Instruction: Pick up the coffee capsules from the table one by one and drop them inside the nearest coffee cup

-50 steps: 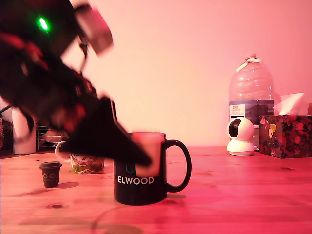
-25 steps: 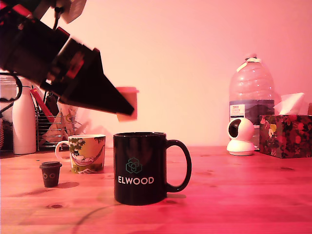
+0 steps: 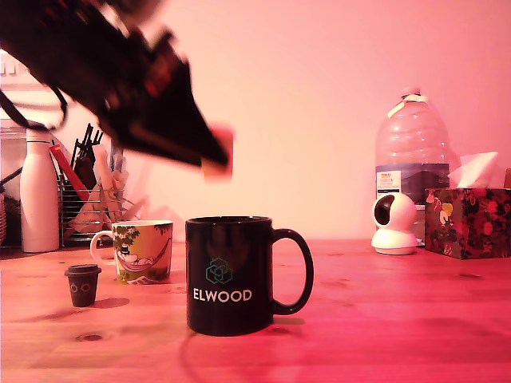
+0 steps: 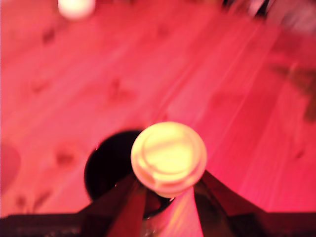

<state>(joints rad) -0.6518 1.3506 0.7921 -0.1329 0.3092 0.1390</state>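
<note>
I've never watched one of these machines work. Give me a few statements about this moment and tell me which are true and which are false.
1. The gripper holds a cream capsule in the air above the black mug. True.
2. The dark capsule lies inside the black mug. False: it stands on the table, at the exterior view's left.
3. The black mug reads ELWOOD. True.
4. The illustrated mug lies tipped over. False: it stands upright.
5. The water bottle stands beside the dark capsule. False: it stands far off, at the exterior view's right.

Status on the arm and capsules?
Gripper shut on cream capsule, above black mug. Dark capsule on table. Nothing in the way.
</note>
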